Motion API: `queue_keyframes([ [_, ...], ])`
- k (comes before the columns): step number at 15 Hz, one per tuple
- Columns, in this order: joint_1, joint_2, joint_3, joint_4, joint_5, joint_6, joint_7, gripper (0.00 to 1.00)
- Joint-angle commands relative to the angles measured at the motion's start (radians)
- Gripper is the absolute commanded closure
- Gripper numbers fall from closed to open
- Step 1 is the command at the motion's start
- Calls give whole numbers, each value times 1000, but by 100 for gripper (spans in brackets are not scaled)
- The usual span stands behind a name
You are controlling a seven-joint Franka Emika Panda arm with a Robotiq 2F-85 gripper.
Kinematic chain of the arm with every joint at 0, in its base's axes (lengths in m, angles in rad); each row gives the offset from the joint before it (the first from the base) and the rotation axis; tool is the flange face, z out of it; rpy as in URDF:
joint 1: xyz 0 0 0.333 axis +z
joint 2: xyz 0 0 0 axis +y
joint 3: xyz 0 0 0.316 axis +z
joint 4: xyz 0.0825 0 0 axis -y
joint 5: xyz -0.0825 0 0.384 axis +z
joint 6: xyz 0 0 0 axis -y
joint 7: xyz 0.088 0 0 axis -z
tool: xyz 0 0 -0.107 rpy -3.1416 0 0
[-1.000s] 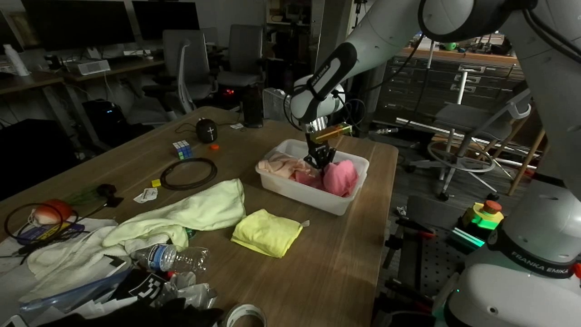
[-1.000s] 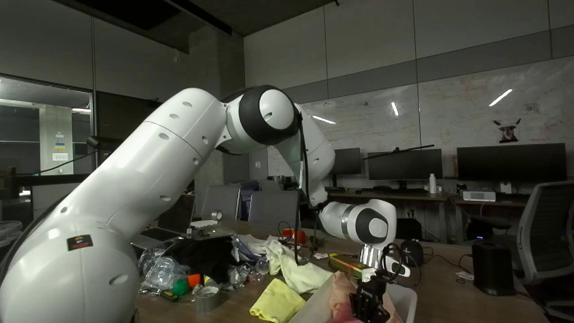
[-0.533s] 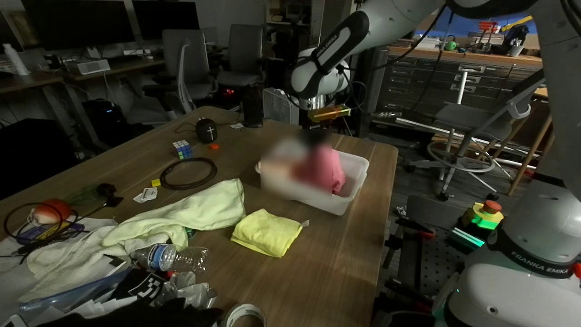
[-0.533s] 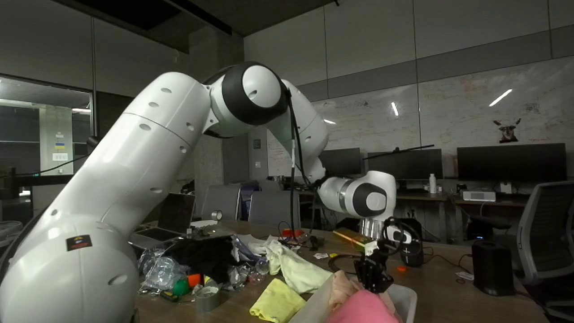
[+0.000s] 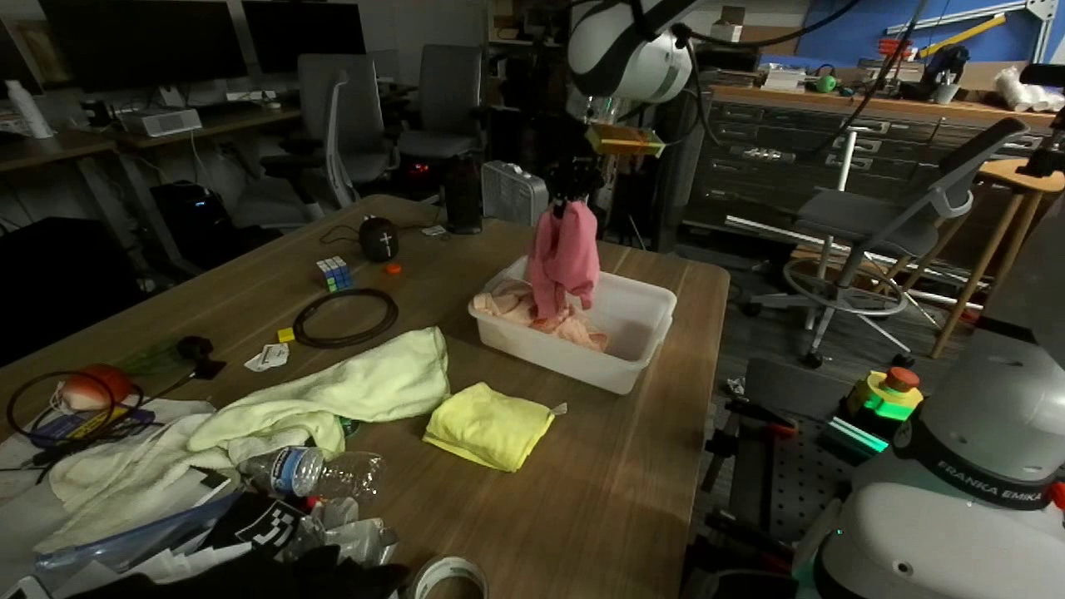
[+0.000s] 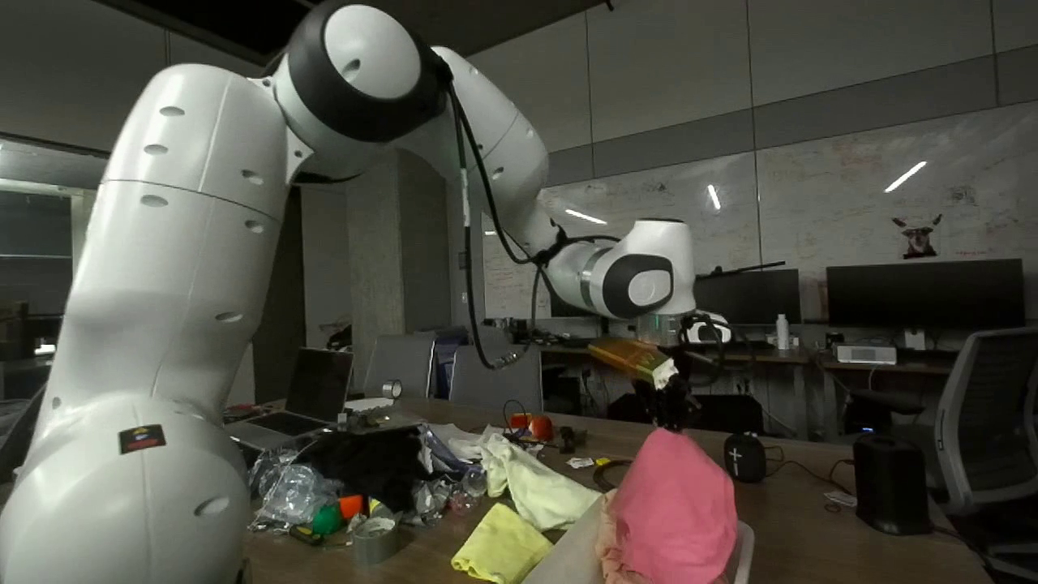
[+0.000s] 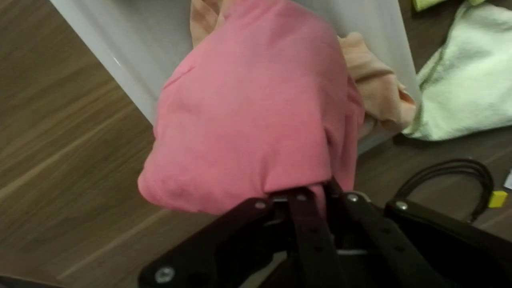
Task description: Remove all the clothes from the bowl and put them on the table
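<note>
1) Above the white tub (image 5: 566,362), the pink cloth (image 5: 566,258) is held up by the gripper (image 7: 314,192); as is shown in the wrist view, the jaws are clenched on a fold of it;
2) From the grip, the cloth is hung in loose folds; its lower end is seen in front of the peach-orange cloth (image 5: 512,301), and whether the two are touching cannot be told;
3) Inside the tub, the peach-orange cloth is seen crumpled towards one end, with part of it seen at the rim;
4) On the table (image 5: 620,466), near the tub but apart from it, the bright yellow-green cloth (image 5: 491,426) is laid folded, as can be seen in both exterior views;
5) Just beside it, the larger pale cloth (image 5: 366,383) is spread in creases; near that, a black ring (image 5: 349,292) is laid flat
</note>
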Motion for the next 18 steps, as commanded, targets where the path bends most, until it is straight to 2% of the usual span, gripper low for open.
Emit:
queue_keyframes([
  [1,-6,-183,14,-129,70,76,-100,90],
  [5,19,-313,3,-190,115,94,-171,90],
  [9,62,-381,11,-237,80,89,-187,90],
  [13,136,-414,74,-309,-3,92,-189,90],
  [18,232,-404,186,-385,-156,121,-166,90],
])
